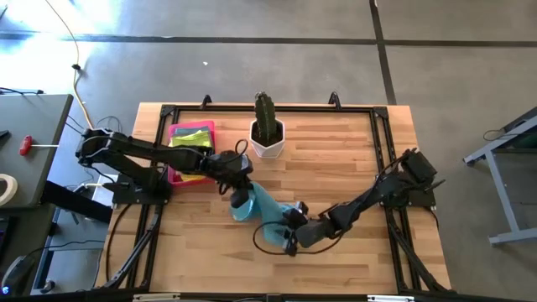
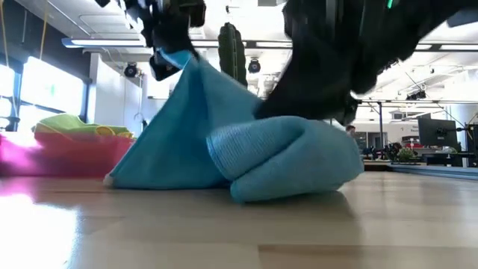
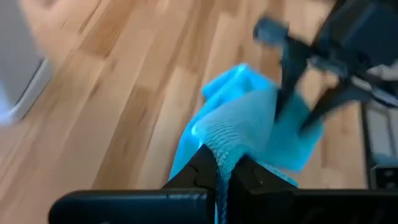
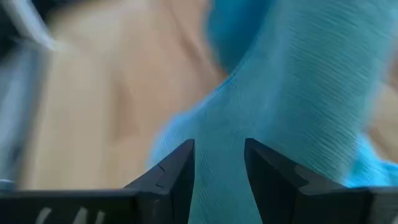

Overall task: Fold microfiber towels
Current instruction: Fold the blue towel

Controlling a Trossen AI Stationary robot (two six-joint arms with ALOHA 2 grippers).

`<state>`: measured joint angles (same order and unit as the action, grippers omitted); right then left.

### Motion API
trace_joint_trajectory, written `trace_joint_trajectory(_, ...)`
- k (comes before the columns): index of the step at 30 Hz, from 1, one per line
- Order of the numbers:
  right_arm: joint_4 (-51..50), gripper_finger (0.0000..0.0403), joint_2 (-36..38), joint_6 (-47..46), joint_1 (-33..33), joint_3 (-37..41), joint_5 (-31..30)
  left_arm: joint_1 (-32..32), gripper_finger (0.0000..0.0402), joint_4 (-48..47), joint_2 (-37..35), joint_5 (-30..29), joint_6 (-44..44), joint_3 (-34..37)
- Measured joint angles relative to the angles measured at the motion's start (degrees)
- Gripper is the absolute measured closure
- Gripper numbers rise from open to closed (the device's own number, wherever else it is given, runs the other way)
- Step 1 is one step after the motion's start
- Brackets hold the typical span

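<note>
A light blue microfiber towel (image 1: 267, 211) lies bunched on the wooden table, and one part of it is drawn up into a peak (image 2: 183, 63). My left gripper (image 1: 240, 193) is shut on that peak. My right gripper (image 1: 289, 242) is open and low over the towel's bunched near end (image 2: 291, 161). In the right wrist view, blue cloth shows in the gap between its fingers (image 4: 219, 165). My left gripper pinches a gathered fold at the towel's raised end (image 3: 231, 146) between its two fingers, slanting down from the table's left. The cloth hangs from the hold like a tent, and its lower part rests in a roll on the table. Whether my right gripper touches the cloth, I cannot tell.
A pink tray (image 1: 178, 174) holding lime green and yellow towels (image 1: 193, 136) stands at the back left under the left arm. A cactus in a white pot (image 1: 267, 134) stands at the far middle. Bare wood lies to the right and along the near edge.
</note>
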<state>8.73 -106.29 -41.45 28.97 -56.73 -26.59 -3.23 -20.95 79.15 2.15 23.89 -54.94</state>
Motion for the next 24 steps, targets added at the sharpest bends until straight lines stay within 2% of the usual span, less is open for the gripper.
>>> trace_joint_trajectory(4,-11.57,0.027,0.56,3.04,-2.74,0.0,-3.56,-1.0,0.0402,-6.06,-0.19,0.0,0.09,-0.02)
trace_joint_trajectory(7,-16.89,0.027,0.95,9.67,-5.16,0.0,-9.35,0.0,0.0402,-10.95,-0.19,0.07,1.34,0.0)
trace_joint_trajectory(10,-15.18,0.027,0.97,21.78,-7.8,0.0,-14.01,1.39,0.0402,-13.69,-0.19,0.22,1.56,-0.01)
trace_joint_trajectory(12,-11.07,0.027,0.97,29.83,-9.63,0.0,-14.35,2.2,0.0402,-14.05,-0.19,0.22,2.33,0.0)
trace_joint_trajectory(14,-6.59,0.027,1.0,35.28,-11.3,0.0,-10.77,2.86,0.0401,-14.19,-0.19,0.22,2.41,0.0)
trace_joint_trajectory(16,-4.78,0.027,1.8,35.9,-12.63,0.0,-3.46,3.28,0.0402,-14.72,-0.19,0.21,2.48,-0.01)
trace_joint_trajectory(20,-8.08,0.027,4.8,23.17,-12.82,0.02,12.56,3.35,0.0401,-18.06,-0.19,0.02,2.48,0.0)
trace_joint_trajectory(22,-8.36,0.027,5.47,17.79,-10.93,0.86,14.89,3.22,0.0401,-19.22,-0.19,-0.85,2.49,0.0)
trace_joint_trajectory(24,-8.64,0.027,5.47,15.85,-7.95,1.37,14.12,3.11,0.0401,-19.6,-0.19,-1.69,2.01,0.0)
